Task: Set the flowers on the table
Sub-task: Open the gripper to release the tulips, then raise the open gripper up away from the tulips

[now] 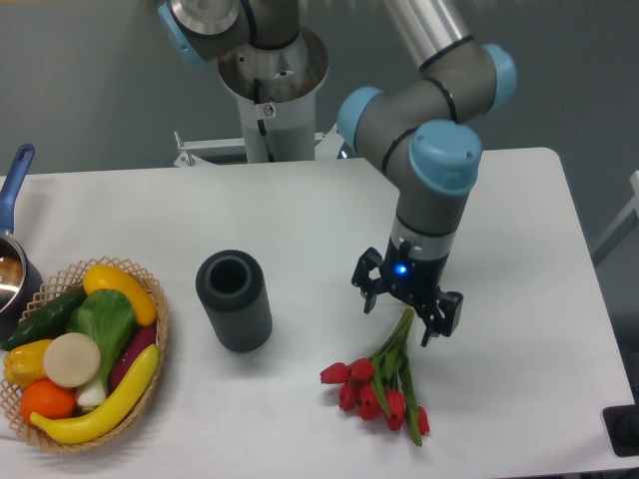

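Observation:
The flowers [379, 387], a bunch of red tulips with green stems, lie on the white table [300, 210] near its front edge. The heads point to the front left and the stem ends point up to the right. My gripper [403, 319] points down over the stem ends. Its two black fingers [368, 295] stand wide apart on either side of the stems, so it is open. The fingers do not touch the stems.
A dark cylinder [235, 299] stands upright left of the flowers. A wicker basket [150, 344] of colourful vegetables sits at the front left. A pot with a blue handle [14, 261] is at the left edge. The arm's base [272, 80] stands behind the table.

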Action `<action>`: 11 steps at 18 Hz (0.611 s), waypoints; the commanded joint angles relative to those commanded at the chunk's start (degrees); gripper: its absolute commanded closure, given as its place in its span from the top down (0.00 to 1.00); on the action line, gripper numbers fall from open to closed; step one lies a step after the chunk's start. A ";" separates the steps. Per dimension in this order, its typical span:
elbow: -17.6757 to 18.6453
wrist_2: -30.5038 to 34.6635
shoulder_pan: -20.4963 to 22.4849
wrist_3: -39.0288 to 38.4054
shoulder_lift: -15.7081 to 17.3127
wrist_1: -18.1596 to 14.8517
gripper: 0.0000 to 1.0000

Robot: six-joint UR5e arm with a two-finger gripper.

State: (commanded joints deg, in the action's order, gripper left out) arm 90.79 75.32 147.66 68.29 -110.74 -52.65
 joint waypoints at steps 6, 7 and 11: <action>-0.52 0.26 -2.02 2.99 -0.10 -3.50 1.00; -1.40 0.26 -2.20 3.43 0.34 -4.38 1.00; -3.16 0.62 -2.29 9.75 1.92 -7.64 1.00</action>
State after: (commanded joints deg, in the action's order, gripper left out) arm 87.63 75.94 145.37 78.04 -108.81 -60.29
